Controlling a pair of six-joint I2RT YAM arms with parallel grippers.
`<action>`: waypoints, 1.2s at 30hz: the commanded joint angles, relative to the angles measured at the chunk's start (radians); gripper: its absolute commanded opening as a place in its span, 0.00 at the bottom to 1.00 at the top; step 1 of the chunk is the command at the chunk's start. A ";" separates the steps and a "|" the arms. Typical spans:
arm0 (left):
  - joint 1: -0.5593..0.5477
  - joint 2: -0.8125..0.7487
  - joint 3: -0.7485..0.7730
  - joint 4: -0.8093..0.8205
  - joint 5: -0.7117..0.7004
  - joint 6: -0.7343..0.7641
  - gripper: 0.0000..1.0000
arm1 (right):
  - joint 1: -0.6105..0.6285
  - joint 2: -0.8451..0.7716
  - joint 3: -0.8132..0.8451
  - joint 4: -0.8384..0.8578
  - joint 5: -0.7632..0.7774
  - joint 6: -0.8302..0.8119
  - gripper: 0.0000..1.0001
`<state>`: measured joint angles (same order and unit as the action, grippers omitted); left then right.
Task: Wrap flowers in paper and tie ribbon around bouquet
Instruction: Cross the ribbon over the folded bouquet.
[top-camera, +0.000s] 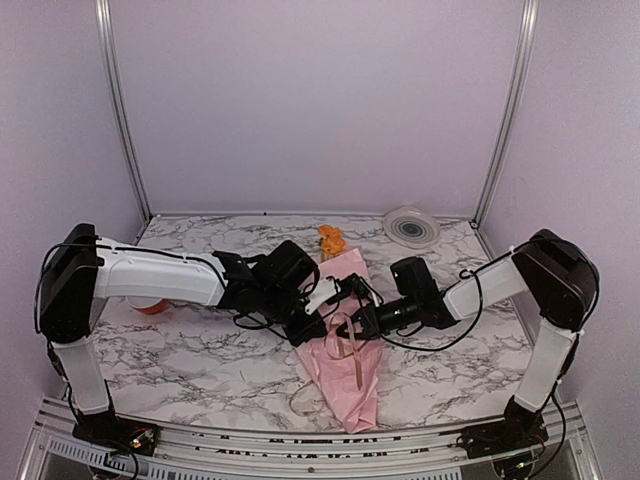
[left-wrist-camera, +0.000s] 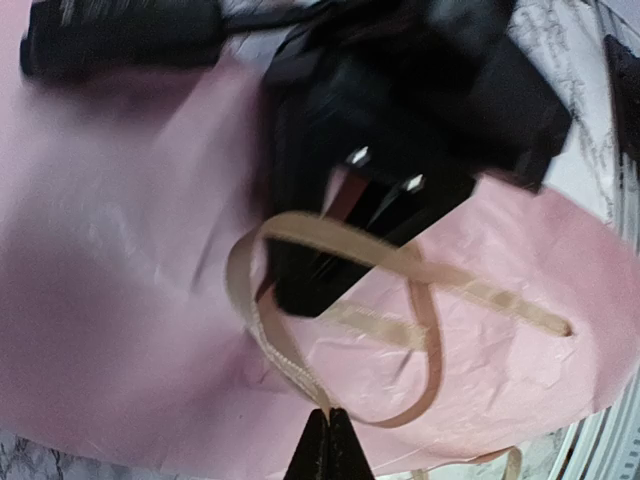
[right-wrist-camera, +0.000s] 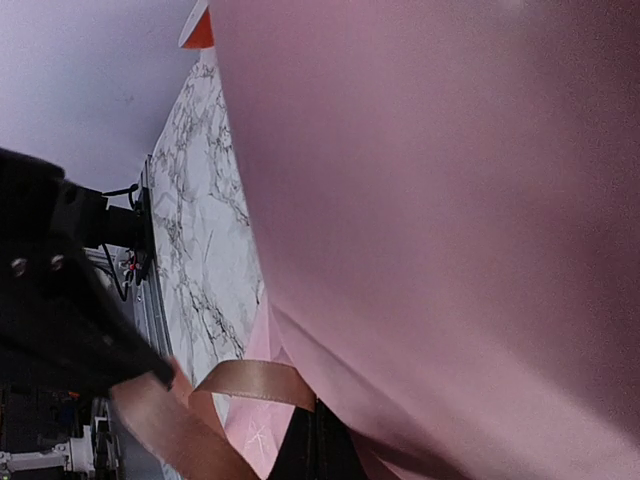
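So the bouquet is lying in the middle of the marble table. Its narrow end points at the bottom of the overhead frame, and the orange bloom pokes out of the wide end toward the top. The pink paper is wrapped round into a cone and it's pretty crinkly up close.

Both arms reach in from either side and meet over the middle of the cone. The ribbon sits there in a loose loop on top of the paper, with a tail trailing toward the lower centre of the overhead frame.

The left gripper is clamped shut with its tips together at the bottom of its wrist view, and one strand of the loop runs straight into them, so it's pinching the ribbon.

The right gripper is closed too. A curl of ribbon ends right at its fingers, but that view is mostly blurry pink, so I can't tell if it's actually gripping it.

Other stuff on the table: a white-grey disc in the upper right corner, and an orange-rimmed roll half hidden behind the left arm.
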<state>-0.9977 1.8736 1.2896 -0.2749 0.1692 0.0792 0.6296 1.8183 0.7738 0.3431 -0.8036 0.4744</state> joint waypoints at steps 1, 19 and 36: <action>-0.085 -0.055 0.054 0.063 0.013 0.075 0.00 | -0.007 0.017 0.032 -0.005 -0.001 -0.016 0.00; -0.096 0.122 0.179 -0.030 -0.057 0.034 0.36 | -0.011 0.014 0.026 -0.008 -0.002 -0.022 0.00; -0.077 -0.062 -0.020 0.022 -0.107 -0.090 0.72 | -0.011 0.015 0.019 0.000 -0.006 -0.017 0.00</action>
<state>-1.0966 1.8297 1.3315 -0.2634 0.0933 0.0849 0.6235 1.8225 0.7738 0.3359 -0.8040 0.4667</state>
